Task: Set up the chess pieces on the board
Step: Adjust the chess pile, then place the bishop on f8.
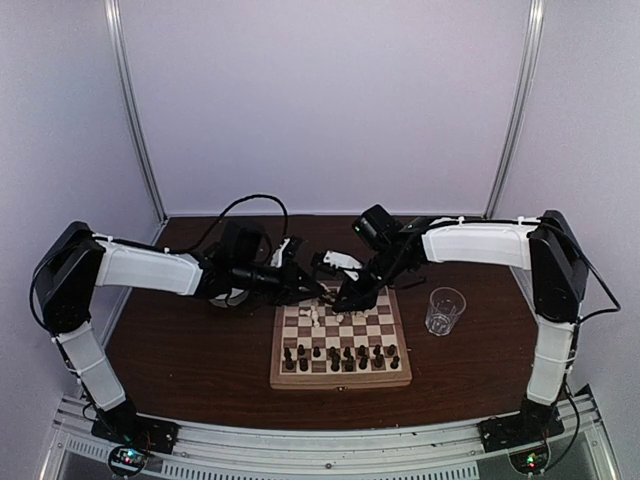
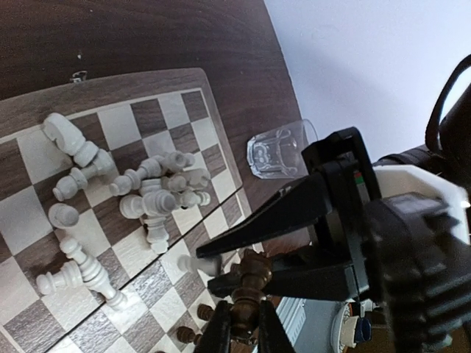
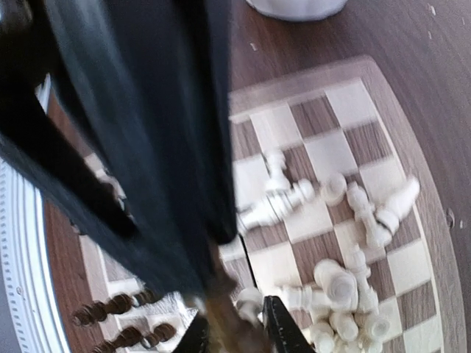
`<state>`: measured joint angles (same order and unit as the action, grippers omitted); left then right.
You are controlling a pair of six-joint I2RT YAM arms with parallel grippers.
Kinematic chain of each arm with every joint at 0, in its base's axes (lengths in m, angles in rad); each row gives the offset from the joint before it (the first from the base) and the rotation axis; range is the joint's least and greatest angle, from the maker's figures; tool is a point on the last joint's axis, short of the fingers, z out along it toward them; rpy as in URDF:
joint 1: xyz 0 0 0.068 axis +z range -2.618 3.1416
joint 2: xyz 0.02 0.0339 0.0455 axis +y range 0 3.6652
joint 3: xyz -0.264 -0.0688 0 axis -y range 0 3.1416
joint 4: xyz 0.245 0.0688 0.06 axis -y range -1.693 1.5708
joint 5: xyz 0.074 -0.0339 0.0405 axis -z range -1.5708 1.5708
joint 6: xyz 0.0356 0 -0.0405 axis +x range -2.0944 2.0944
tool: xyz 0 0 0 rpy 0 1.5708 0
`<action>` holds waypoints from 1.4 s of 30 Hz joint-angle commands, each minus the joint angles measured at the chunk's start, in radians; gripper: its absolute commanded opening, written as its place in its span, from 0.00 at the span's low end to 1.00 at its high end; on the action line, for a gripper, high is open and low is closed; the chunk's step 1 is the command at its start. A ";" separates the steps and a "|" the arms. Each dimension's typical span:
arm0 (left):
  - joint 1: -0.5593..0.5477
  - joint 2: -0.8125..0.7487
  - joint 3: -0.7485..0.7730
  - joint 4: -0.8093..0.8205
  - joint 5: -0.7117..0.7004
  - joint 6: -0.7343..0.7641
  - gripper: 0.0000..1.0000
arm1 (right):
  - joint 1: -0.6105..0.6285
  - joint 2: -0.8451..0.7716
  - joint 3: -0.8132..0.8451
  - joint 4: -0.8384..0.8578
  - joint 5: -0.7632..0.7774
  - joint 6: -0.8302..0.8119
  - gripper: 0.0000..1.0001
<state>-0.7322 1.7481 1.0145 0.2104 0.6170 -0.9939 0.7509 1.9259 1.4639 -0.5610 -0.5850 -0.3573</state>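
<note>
The board (image 1: 285,378) lies mid-table, with dark chess pieces (image 1: 340,355) standing in two rows along its near side. Cream-white chess pieces (image 2: 147,193) lie toppled in a heap on its far squares, also seen in the right wrist view (image 3: 346,287). My left gripper (image 2: 243,310) hangs above the board's far part, shut on the lower stem of a dark brown piece (image 2: 252,283). My right gripper (image 2: 207,266) comes in from the right, open, with its fingers on either side of that piece's head. In the right wrist view the piece (image 3: 224,316) is blurred between those jaws (image 3: 235,323).
A clear drinking glass (image 1: 444,310) stands on the dark table right of the board. A white bowl (image 3: 298,6) sits left of the board. Both grippers meet over the board (image 1: 330,295), close together.
</note>
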 commanded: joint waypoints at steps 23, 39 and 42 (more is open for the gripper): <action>0.034 -0.097 0.142 -0.435 -0.101 0.290 0.00 | -0.031 -0.039 0.019 -0.143 0.030 -0.053 0.31; -0.166 -0.079 0.565 -1.293 -0.395 0.846 0.00 | -0.116 -0.267 -0.047 -0.189 0.136 -0.106 0.34; -0.244 -0.028 0.609 -1.315 -0.441 0.866 0.00 | -0.164 -0.336 -0.104 -0.160 0.156 -0.102 0.36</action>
<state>-0.8963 1.6558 1.5635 -0.9825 0.2852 -0.2241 0.6369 1.6711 1.4231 -0.7300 -0.4816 -0.4484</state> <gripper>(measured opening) 0.107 0.346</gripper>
